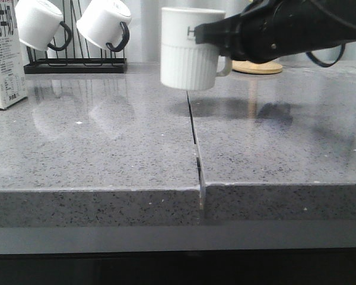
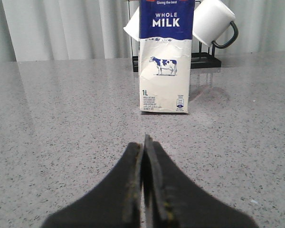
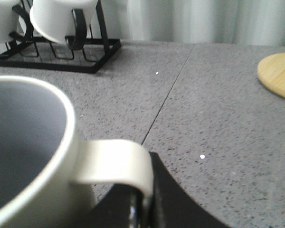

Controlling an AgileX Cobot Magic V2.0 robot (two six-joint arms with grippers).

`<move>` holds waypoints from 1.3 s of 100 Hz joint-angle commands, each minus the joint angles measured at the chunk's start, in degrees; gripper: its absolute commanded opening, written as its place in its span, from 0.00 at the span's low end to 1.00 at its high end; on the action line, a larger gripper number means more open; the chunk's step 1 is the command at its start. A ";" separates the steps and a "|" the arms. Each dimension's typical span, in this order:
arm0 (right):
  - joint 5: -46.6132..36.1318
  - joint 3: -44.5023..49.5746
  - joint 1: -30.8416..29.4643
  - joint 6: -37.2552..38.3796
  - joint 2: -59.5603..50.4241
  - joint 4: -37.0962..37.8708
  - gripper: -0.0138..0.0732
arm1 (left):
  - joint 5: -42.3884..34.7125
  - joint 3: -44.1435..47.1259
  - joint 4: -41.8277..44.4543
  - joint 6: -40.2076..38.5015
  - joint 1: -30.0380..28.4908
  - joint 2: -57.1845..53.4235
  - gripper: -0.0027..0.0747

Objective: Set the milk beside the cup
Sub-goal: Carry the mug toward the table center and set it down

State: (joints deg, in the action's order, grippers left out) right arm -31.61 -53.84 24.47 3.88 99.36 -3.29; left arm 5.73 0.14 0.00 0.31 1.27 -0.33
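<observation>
One milk carton (image 2: 164, 57); one HOME mug (image 1: 188, 50); two rack mugs (image 1: 104, 22); one wooden board (image 1: 258, 67)

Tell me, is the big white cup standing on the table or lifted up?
Lifted. In the front view the cup hangs upright above the table, its shadow lying apart below it. The right gripper holds its handle.

Counter (image 1: 107, 148) open between milk (image 1: 5, 56) and lifted cup (image 1: 190, 50) — mug rack (image 1: 77, 62) behind.

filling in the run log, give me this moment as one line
right claw: shut on cup handle, cup off counter | left claw: shut, empty | milk: upright, untouched, far left
</observation>
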 commanded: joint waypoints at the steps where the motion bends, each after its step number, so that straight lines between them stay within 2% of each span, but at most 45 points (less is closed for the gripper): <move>1: -5.11 -2.19 -0.03 -0.26 -0.93 -0.40 0.10 | -4.83 2.31 -0.63 0.05 0.00 -1.75 0.01; 36: -5.13 -2.19 -0.08 -0.48 2.22 -0.45 0.12 | -4.83 2.31 -0.63 0.05 0.00 -1.75 0.01; 41: -5.01 -2.19 -0.08 -0.48 2.22 -0.45 0.18 | -4.83 2.31 -0.63 0.05 0.00 -1.75 0.01; 56: -5.01 -2.19 -0.08 -0.48 2.10 -0.45 0.48 | -4.83 2.31 -0.63 0.05 0.00 -1.75 0.01; 63: -4.94 -2.19 -0.08 -0.48 1.93 -0.45 0.54 | -4.83 2.31 -0.63 0.05 0.00 -1.75 0.01; 89: -5.01 0.68 -0.08 -0.48 -0.49 -0.45 0.53 | -4.83 2.31 -0.63 0.05 0.00 -1.75 0.01; 113: -4.84 7.81 -0.08 -0.48 -8.35 -0.45 0.53 | -4.83 2.31 -0.63 0.05 0.00 -1.75 0.01; 120: -4.41 9.91 -0.08 -0.48 -11.16 -0.45 0.47 | -4.83 2.31 -0.63 0.05 0.00 -1.75 0.01; 130: -2.15 12.49 -0.08 -0.48 -15.39 -0.45 0.28 | -4.83 2.31 -0.63 0.05 0.00 -1.75 0.01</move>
State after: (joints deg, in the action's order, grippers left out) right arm -31.32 -41.84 24.52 3.76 89.32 -3.92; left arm 5.73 0.14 0.00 0.31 1.27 -0.33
